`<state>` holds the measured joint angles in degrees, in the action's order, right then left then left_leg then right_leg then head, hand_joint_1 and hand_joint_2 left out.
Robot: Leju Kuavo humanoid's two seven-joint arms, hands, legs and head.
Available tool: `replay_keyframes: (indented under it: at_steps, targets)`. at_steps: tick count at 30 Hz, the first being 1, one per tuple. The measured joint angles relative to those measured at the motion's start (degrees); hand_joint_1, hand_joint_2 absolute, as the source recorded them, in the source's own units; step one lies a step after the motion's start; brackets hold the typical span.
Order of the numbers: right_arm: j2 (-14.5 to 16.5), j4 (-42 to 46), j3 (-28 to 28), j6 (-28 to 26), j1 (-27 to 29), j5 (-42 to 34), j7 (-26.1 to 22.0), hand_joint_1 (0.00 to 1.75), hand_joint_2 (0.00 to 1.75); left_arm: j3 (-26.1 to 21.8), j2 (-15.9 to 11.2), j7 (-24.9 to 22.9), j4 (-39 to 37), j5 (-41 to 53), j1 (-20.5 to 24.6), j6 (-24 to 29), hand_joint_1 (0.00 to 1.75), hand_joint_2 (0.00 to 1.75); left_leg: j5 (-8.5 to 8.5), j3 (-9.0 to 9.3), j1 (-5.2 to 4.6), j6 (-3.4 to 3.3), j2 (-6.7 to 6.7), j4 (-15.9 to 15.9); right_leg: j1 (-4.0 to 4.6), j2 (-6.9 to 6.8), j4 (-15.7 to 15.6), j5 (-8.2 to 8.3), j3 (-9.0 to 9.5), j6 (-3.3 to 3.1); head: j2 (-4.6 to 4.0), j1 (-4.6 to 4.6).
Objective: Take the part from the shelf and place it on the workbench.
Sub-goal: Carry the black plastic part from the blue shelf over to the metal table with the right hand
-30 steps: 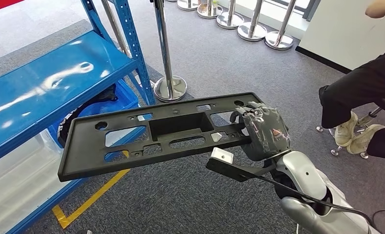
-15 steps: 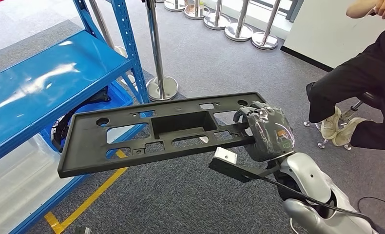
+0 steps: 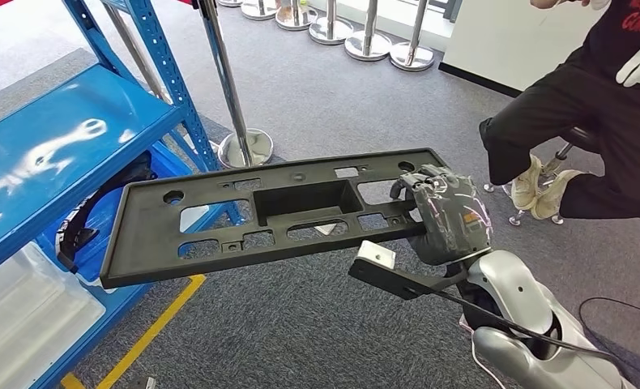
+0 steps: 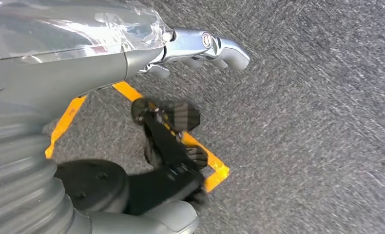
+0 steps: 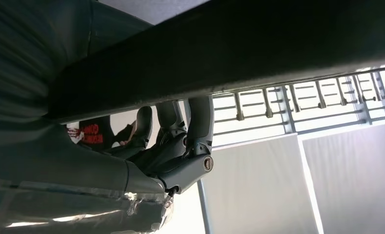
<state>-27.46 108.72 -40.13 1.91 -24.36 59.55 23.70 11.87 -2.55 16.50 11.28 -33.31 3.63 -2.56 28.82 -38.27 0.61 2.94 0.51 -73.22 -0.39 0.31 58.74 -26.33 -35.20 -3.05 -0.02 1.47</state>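
right hand (image 3: 442,215) clamps one end of part (image 3: 252,215), held level beside shelf (image 3: 66,154); left hand (image 4: 132,58) holds nothing, fingers apart

Matte black part (image 3: 268,215) across the middle, its cut-outs showing grey carpet (image 3: 317,324) beneath. Glossy bright blue shelf (image 3: 49,154) at left, white glare streaked over it. Yellow floor tape (image 3: 151,332) at lower left. Chrome stanchions (image 3: 240,121) along the top. Silver arm, dark grey right robot hand (image 3: 446,219) under shiny clear film.
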Motion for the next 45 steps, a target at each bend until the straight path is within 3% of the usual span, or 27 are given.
replay_keyframes:
  at_steps: [1, 2, 4, 6, 8, 10, 11, 13, 15, 16, 17, 18, 20, 22, 24, 26, 28, 30, 32, 33, 34, 36, 37, 39, 41, 43, 45]
  targets:
    - [0.01, 0.00, -0.08, 0.01, 0.00, -0.02, 0.01, 1.75, 1.75, 0.00, 0.00, 0.00, 0.00, -0.08, -0.07, 0.00, 0.00, 1.75, 0.36, -0.90, 0.04, 0.07, -0.05, -2.01, 0.01, 0.41, 0.05, 0.01, -0.02, -0.01, 0.00, -0.20]
    - [0.01, 0.00, -0.16, 0.01, 0.00, -0.07, 0.04, 1.75, 1.75, 0.00, -0.01, 0.00, 0.00, -0.16, -0.10, -0.01, 0.00, 1.75, -0.41, -0.89, 0.11, 0.11, -0.08, -1.91, -0.01, 0.85, 0.12, 0.01, -0.03, -0.01, 0.00, -0.40]
    - [0.01, 0.00, -0.35, -0.02, -0.02, -0.19, 0.24, 1.75, 1.75, 0.00, -0.03, 0.01, 0.00, -0.29, -0.07, -0.11, 0.00, 1.75, -4.42, 1.90, 0.39, 0.10, -0.63, 4.23, -0.08, 1.77, 0.32, -0.02, -0.01, 0.10, 0.00, -0.83]
    - [0.01, 0.00, -0.55, -0.10, -0.09, -0.37, 0.59, 1.75, 1.75, 0.00, -0.04, 0.02, 0.00, -0.34, -0.09, -0.33, 0.00, 1.75, -7.33, 4.88, 0.67, -0.10, -2.22, 11.28, 0.03, 2.69, 0.74, -0.05, -0.29, 0.53, 0.00, -1.26]
    - [0.01, 0.00, -0.68, -0.19, -0.15, -0.52, 0.84, 1.75, 1.75, 0.01, -0.03, 0.05, 0.00, -0.34, -0.10, -0.53, 0.00, 1.75, -7.58, 5.54, 0.57, -0.53, -3.00, 13.50, 0.02, 3.47, 0.92, 0.16, -0.75, 1.21, 0.00, -1.24]
    - [-0.02, 0.00, -0.73, -0.26, -0.13, -0.58, 0.97, 1.75, 1.75, 0.03, -0.02, 0.07, 0.00, -0.34, -0.01, -0.68, 0.00, 1.75, -7.87, 5.51, 0.52, -1.31, -2.26, 13.87, -0.24, 3.85, 0.96, 0.26, -1.06, 1.92, 0.00, -0.99]
    - [-0.05, 0.00, -0.74, -0.28, -0.13, -0.58, 1.01, 1.75, 1.75, 0.03, -0.01, 0.08, 0.00, -0.36, 0.04, -0.75, 0.00, 1.75, -8.11, 5.56, 0.57, -1.75, -1.86, 14.17, -0.27, 3.34, 1.71, -0.30, -1.44, 2.22, 0.00, -0.79]
    - [-0.10, 0.00, -0.76, -0.32, -0.16, -0.58, 1.07, 1.75, 1.75, 0.03, -0.01, 0.10, 0.00, -0.43, 0.07, -0.83, 0.00, 1.75, -8.47, 5.60, 0.56, -2.43, -0.98, 14.66, -0.32, 1.59, 6.38, -3.13, -3.58, 2.64, 0.00, -0.04]
    - [-0.11, 0.00, -0.81, -0.36, -0.17, -0.58, 1.11, 1.75, 1.75, 0.02, -0.02, 0.11, 0.00, -0.49, -0.02, -0.83, 0.00, 1.75, -8.52, 5.47, 0.29, -2.65, -0.18, 14.66, -0.41, 0.44, 13.73, -6.41, -6.94, 2.92, 0.00, 0.77]
    - [-0.10, 0.00, -0.84, -0.36, -0.15, -0.58, 1.13, 1.75, 1.75, 0.03, -0.03, 0.11, 0.00, -0.54, -0.05, -0.83, 0.00, 1.75, -8.49, 5.42, 0.17, -2.68, 0.22, 14.60, -0.47, 0.25, 16.16, -7.06, -8.02, 2.99, 0.00, 1.03]
    - [-0.10, 0.00, -0.85, -0.36, -0.14, -0.59, 1.14, 1.75, 1.75, 0.03, -0.03, 0.11, 0.00, -0.60, -0.03, -0.83, 0.00, 1.75, -8.44, 5.41, 0.08, -2.69, 0.62, 14.52, -0.50, 0.12, 16.52, -6.64, -8.09, 2.99, 0.00, 1.27]
    - [-0.10, 0.00, -0.85, -0.36, -0.14, -0.60, 1.16, 1.75, 1.75, 0.03, -0.02, 0.10, 0.00, -0.68, 0.01, -0.83, 0.00, 1.75, -8.37, 5.45, 0.02, -2.67, 0.97, 14.45, -0.49, -0.04, 14.62, -5.26, -7.04, 2.92, 0.00, 1.51]
    - [-0.10, 0.00, -0.85, -0.36, -0.20, -0.63, 1.20, 1.75, 1.75, 0.03, -0.01, 0.09, 0.00, -0.90, 0.09, -0.81, 0.00, 1.75, -8.12, 5.58, -0.10, -2.44, 1.57, 14.31, -0.26, -1.17, 6.89, -1.89, -2.95, 2.51, 0.00, 2.07]
    - [-0.10, 0.00, -0.85, -0.38, -0.29, -0.69, 1.23, 1.75, 1.75, 0.03, -0.01, 0.05, 0.00, -1.02, 0.10, -0.76, 0.00, 1.75, -7.94, 5.57, -0.31, -1.99, 1.99, 14.15, 0.22, -2.13, 1.67, -0.57, -0.48, 1.88, 0.00, 2.40]
    - [-0.10, 0.00, -0.85, -0.40, -0.32, -0.73, 1.31, 1.75, 1.75, 0.03, -0.01, 0.01, 0.00, -1.05, 0.10, -0.69, 0.00, 1.75, -7.95, 5.57, -0.44, -1.49, 2.48, 14.17, 0.56, -1.78, 0.90, -0.62, -0.48, 1.34, 0.00, 2.31]
    - [-0.10, 0.00, -0.85, -0.42, -0.35, -0.74, 1.37, 1.75, 1.75, 0.04, -0.01, -0.02, 0.00, -1.05, 0.15, -0.66, 0.00, 1.75, -7.22, 5.49, -0.35, -0.96, 2.35, 13.53, 0.35, -1.22, 0.44, -0.32, -0.39, 0.72, 0.00, 2.09]
    - [-0.10, 0.00, -0.85, -0.43, -0.48, -0.74, 1.38, 1.75, 1.75, 0.04, -0.02, -0.04, 0.00, -1.05, 0.14, -0.66, 0.00, 1.75, -4.32, 3.81, -0.16, -0.52, 1.11, 9.19, 0.11, -0.75, -0.02, -0.02, -0.18, 0.11, 0.00, 1.50]
    - [-0.10, 0.00, -0.86, -0.43, -0.55, -0.74, 1.42, 1.75, 1.75, 0.04, -0.02, -0.12, 0.00, -1.05, 0.00, -0.66, 0.00, 1.75, -0.73, 0.43, -0.07, -0.26, 0.14, 1.65, 0.18, -0.10, -0.01, 0.02, -0.18, -0.14, 0.00, 0.71]
    - [-0.10, 0.00, -0.91, -0.41, -0.55, -0.74, 1.44, 1.75, 1.75, 0.04, -0.02, -0.19, 0.00, -1.05, -0.13, -0.66, 0.00, 1.75, -0.25, -1.43, -0.02, -0.14, -0.04, -2.14, 0.21, 0.80, 0.10, 0.01, -0.20, -0.16, 0.00, 0.19]
    - [-0.10, 0.00, -0.95, -0.41, -0.55, -0.74, 1.44, 1.75, 1.75, 0.04, -0.02, -0.20, 0.00, -1.05, -0.15, -0.66, 0.00, 1.75, -1.65, -0.89, 0.03, -0.16, -0.10, -0.81, 0.19, 1.30, 0.18, 0.01, -0.19, -0.15, 0.00, -0.04]
    - [-0.10, 0.00, -0.97, -0.41, -0.55, -0.74, 1.45, 1.75, 1.75, 0.04, -0.03, -0.20, 0.00, -1.05, -0.13, -0.66, 0.00, 1.75, -3.81, 0.58, 0.12, -0.21, -0.37, 2.52, 0.16, 1.79, 0.27, -0.01, -0.15, -0.12, 0.00, -0.29]
    - [-0.10, 0.00, -0.98, -0.42, -0.58, -0.74, 1.45, 1.75, 1.75, 0.04, -0.03, -0.20, -0.01, -1.05, -0.12, -0.65, 0.00, 1.75, -7.23, 3.81, 0.40, -0.43, -1.98, 10.18, 0.20, 2.72, 0.59, -0.08, -0.28, 0.12, 0.00, -0.84]
    - [-0.10, 0.00, -0.98, -0.43, -0.62, -0.74, 1.45, 1.75, 1.75, 0.04, -0.02, -0.20, -0.01, -1.05, -0.14, -0.64, 0.00, 1.75, -7.97, 4.70, 0.46, -0.55, -2.70, 12.51, 0.22, 3.13, 0.71, -0.03, -0.45, 0.39, 0.00, -0.92]
    - [-0.11, 0.00, -0.99, -0.43, -0.68, -0.74, 1.45, 1.75, 1.75, 0.05, -0.01, -0.20, -0.01, -1.05, -0.16, -0.64, 0.00, 1.75, -8.10, 5.03, 0.34, -0.94, -3.01, 13.73, 0.19, 3.93, 0.76, 0.21, -0.81, 1.04, 0.00, -0.84]
    - [-0.13, 0.00, -1.01, -0.43, -0.67, -0.75, 1.46, 1.75, 1.75, 0.07, -0.01, -0.20, -0.01, -1.05, -0.06, -0.65, 0.00, 1.75, -8.47, 5.15, 0.38, -1.65, -2.18, 14.14, 0.05, 3.85, 1.04, 0.00, -1.08, 1.66, 0.00, -0.63]
    - [-0.15, 0.00, -1.01, -0.43, -0.75, -0.75, 1.46, 1.75, 1.75, 0.07, -0.01, -0.20, 0.00, -1.05, 0.05, -0.65, 0.00, 1.75, -8.85, 5.29, 0.47, -2.35, -1.33, 14.70, 0.04, 2.15, 4.47, -2.20, -2.57, 2.17, 0.00, -0.02]
    - [-0.15, 0.00, -1.03, -0.43, -0.76, -0.77, 1.49, 1.75, 1.75, 0.07, -0.02, -0.20, 0.00, -1.05, 0.00, -0.64, 0.00, 1.75, -8.90, 5.23, 0.27, -2.64, -0.55, 14.74, -0.12, 0.57, 11.72, -5.77, -5.83, 2.54, 0.00, 0.82]
